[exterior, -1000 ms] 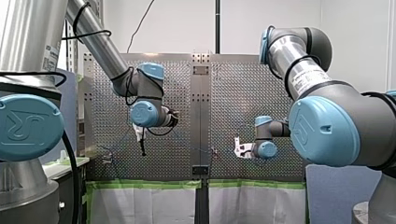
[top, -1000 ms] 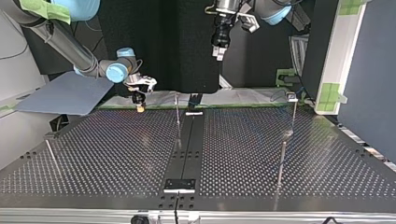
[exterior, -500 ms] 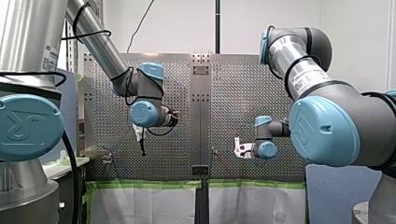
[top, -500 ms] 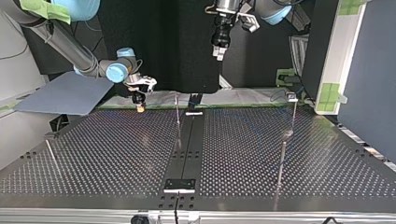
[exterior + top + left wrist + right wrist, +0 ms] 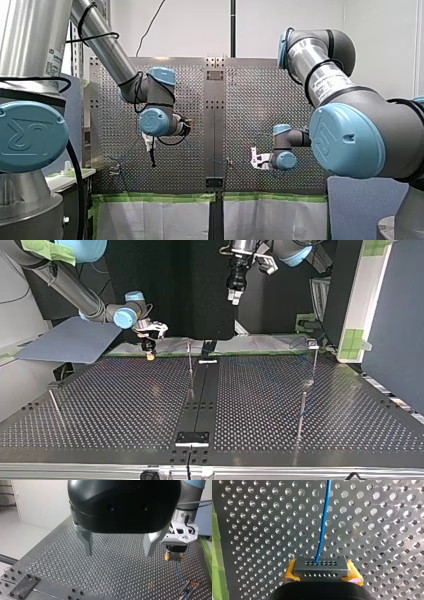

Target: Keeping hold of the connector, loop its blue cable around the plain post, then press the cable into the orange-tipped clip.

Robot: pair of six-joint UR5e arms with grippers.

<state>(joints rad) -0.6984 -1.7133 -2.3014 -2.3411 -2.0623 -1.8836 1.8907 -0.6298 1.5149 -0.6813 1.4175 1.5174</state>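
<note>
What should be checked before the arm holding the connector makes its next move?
1. Grip on the connector by my right pincer: ok, it sits between the yellow pads.
2. Run of the blue cable out of the connector, straight and unkinked: ok.
3. Keeping my left pincer clear: ok, open, empty, above the table.
4. Loop around the post: cannot tell, cable too faint.
5. Cable seated in the orange-tipped clip: cannot tell, it only runs close by.

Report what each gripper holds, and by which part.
My right gripper clamps the connector by its two ends, between yellow pads. My left gripper is open, empty.
</note>
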